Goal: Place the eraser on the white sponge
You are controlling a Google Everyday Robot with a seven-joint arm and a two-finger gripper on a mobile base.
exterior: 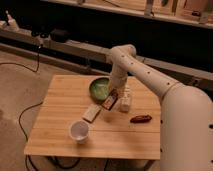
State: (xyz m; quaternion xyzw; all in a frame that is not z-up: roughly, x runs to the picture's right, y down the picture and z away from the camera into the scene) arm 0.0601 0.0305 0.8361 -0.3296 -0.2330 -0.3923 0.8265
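**Tool and eraser above the table.** The tool, at the end of the single arm, hangs over the middle of the table, between the green bowl and the white bottle. It is clamped on the upper end of the eraser, a flat black bar with an orange-red edge. The bar hangs tilted, its lower end pointing toward the table and apparently clear of it.

The white sponge lies flat on the table, near the eraser's lower end but not touching it. A translucent cup stands nearer the front edge. A small reddish-brown item lies to the right of the bottle, well apart from the sponge.

**Handling (judgement).** The eraser looks light and stiff, unlikely to bend or break. A grip across its thin faces suits it, though holding near one end lets the bar swing. The sponge is probably soft and slightly smaller than the bar — so a flat, centred release seems needed, or the eraser may tip off.
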